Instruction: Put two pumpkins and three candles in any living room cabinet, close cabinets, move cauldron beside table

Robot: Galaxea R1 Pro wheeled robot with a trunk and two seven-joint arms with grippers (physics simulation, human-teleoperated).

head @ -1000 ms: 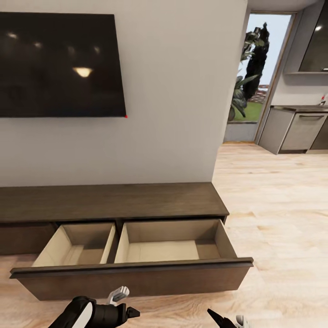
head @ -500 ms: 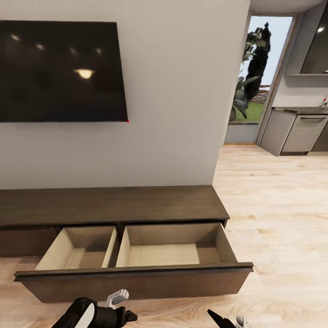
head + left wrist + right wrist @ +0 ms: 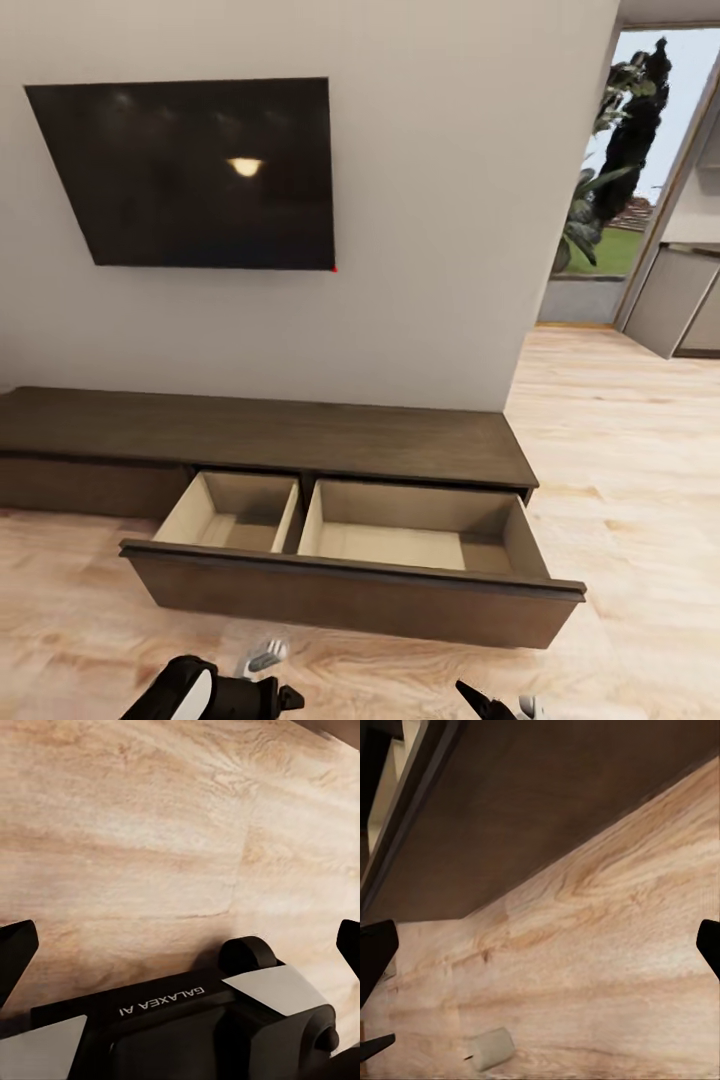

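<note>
Since a second ago the head camera has swung left and pulled back: more of the cabinet [image 3: 300,440] shows at its left end, and the TV [image 3: 195,172] sits nearer mid-frame, while the unit itself has not shifted. One long drawer [image 3: 350,590] stands pulled out, split into two pale compartments; both look bare, though the near part of each floor is hidden behind the drawer front. A candle [image 3: 491,1048] lies on its side on the wood floor [image 3: 620,470], in front of the drawer and apart from it; in the head view it is a small pale shape [image 3: 263,658] just beyond the left arm, hard to make out. The left end effector [image 3: 180,945] hangs over bare floor with its fingertips [image 3: 15,952] spread wide, holding nothing. The right end effector [image 3: 540,945] is likewise spread and empty, facing the drawer's dark front and the floor. At the head view's lower edge both arms are cut off. Past the wall [image 3: 450,200], on the right, a doorway [image 3: 625,170] shows plants and grey kitchen units [image 3: 680,300].
</note>
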